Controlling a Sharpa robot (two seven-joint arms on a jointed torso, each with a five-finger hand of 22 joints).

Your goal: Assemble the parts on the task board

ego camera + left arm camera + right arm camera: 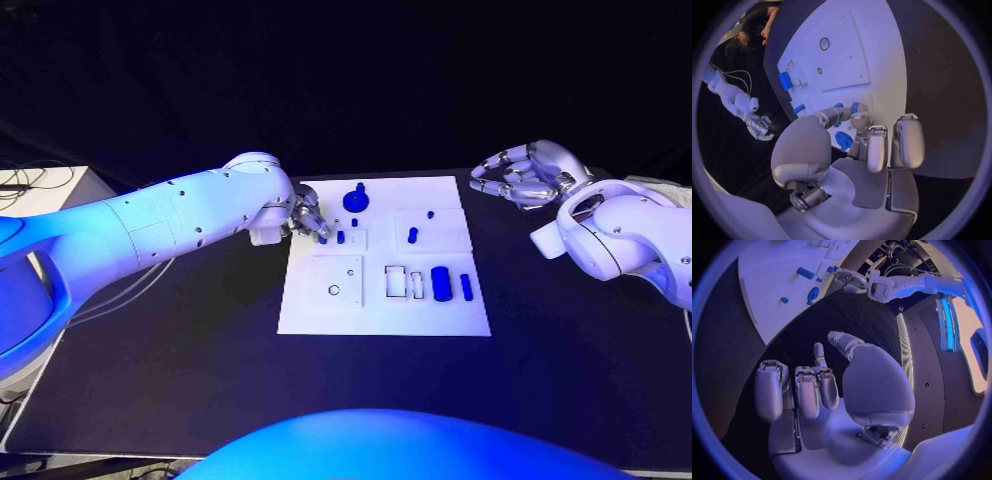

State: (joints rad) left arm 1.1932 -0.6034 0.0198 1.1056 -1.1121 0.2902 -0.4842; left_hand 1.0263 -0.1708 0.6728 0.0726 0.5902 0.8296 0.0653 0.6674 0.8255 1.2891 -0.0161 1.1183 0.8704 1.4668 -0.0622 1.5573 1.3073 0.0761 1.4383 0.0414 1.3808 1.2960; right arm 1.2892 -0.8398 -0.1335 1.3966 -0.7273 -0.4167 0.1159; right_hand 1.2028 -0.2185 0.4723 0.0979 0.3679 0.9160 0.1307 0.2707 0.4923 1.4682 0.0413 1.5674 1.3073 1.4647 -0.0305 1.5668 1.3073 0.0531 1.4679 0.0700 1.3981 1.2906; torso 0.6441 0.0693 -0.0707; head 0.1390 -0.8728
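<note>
The white task board [329, 310] lies in the middle of the black table. On it are a round blue part [356, 200], short blue pegs [340, 237] [413, 236], a blue cylinder [441, 283] and a thin blue bar [466, 286]. My left hand [307, 220] is at the board's left edge, thumb and a finger drawn together right beside the short peg. In the left wrist view its fingertips [859, 120] meet small blue pieces [856, 106]; whether they grip one is unclear. My right hand [522, 175] hovers off the board's far right corner, fingers curled, holding nothing.
The board has rectangular recesses [395, 283] and a round hole [335, 290] near its front. A white box [58, 190] with cables stands at the table's left edge. Black table surrounds the board on all sides.
</note>
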